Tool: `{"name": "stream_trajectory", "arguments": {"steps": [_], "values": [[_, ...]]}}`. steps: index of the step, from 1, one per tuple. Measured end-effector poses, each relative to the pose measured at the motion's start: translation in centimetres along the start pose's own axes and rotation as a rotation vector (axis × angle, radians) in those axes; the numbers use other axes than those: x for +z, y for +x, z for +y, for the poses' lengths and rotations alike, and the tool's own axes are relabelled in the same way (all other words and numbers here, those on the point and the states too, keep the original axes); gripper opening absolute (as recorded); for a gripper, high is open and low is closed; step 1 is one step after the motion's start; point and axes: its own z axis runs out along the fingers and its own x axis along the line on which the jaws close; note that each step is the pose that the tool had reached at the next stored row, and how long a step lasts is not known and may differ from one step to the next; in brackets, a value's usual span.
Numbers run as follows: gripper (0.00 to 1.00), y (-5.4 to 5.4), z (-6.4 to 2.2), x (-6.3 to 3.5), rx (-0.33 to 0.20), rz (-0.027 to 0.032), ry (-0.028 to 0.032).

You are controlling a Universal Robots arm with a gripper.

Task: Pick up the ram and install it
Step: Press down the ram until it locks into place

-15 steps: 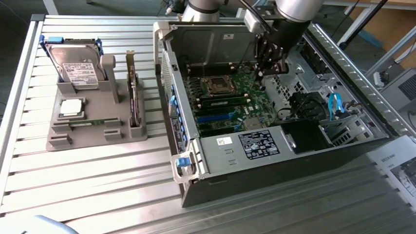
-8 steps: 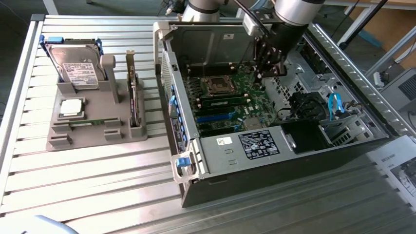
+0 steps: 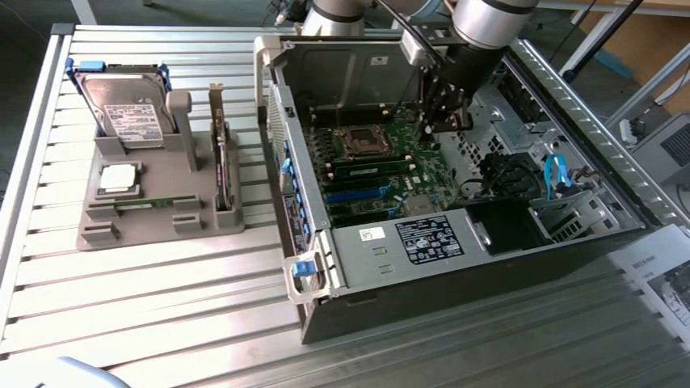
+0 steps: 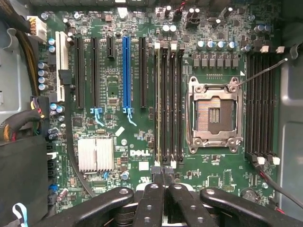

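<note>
**Hovering shut above the memory slots**

Exterior view: tool hangs inside the open case, raised off the motherboard, with the empty processor socket near it. Nothing visible in its grip from here. A long green strip lies on the board just beside the socket and reads as a seated ram.

A loose ram lies flat in the grey holder, outside the case and well apart from the tool. Same holder carries a hard drive standing upright, a silver processor chip lying flat, and an expansion card on edge. Holder and case both sit on the slatted desk.

Wrist view: looks straight down on the board. Tool has its fingers pressed together, closed, nothing seen between them. The tips line up with one end of the memory slots beside the socket.

One slot in that bank shows a lighter edge along its length. Cannot tell from this angle whether that is the stick edge-on. Farther from the tool: a blue slot and a finned heatsink.

Height of the tool over the board shows in the exterior view. Finger closure and slot alignment show in the wrist view.
</note>
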Motion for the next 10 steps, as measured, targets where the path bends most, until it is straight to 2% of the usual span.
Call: {"name": "stream_trajectory", "arguments": {"steps": [10], "values": [[0.1, 0.0, -0.01, 1.14, 0.0, 0.0, 0.0]]}}
